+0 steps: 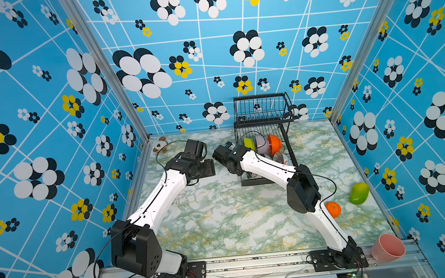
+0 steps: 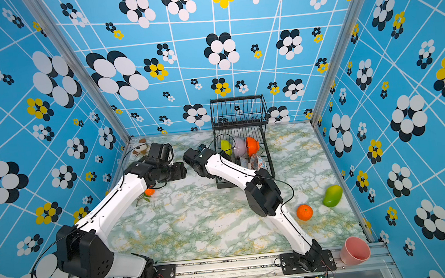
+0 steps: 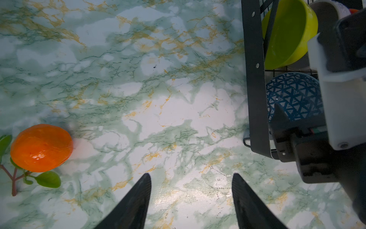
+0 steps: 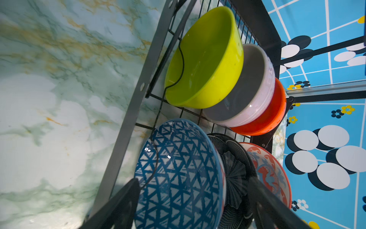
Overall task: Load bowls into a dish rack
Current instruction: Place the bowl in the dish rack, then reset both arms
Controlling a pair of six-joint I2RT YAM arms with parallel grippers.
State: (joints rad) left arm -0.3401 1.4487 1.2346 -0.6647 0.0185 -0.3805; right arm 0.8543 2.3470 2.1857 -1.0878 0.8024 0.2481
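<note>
All six bowls sat on edge in the rack, low in its tray. In the right wrist view, lime, lilac and orange filled the upper middle, with blue, black and red along the bottom. My right claw stood released at bottom centre, jaws wide astride blue and black. The left claw hung open and empty over bare table. I judged this the last release. Next I needed to back the right claw straight out without nudging blue.

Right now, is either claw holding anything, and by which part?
Nothing seems held. The left claw is open over the table; the right claw stands open astride the blue geometric bowl.
</note>
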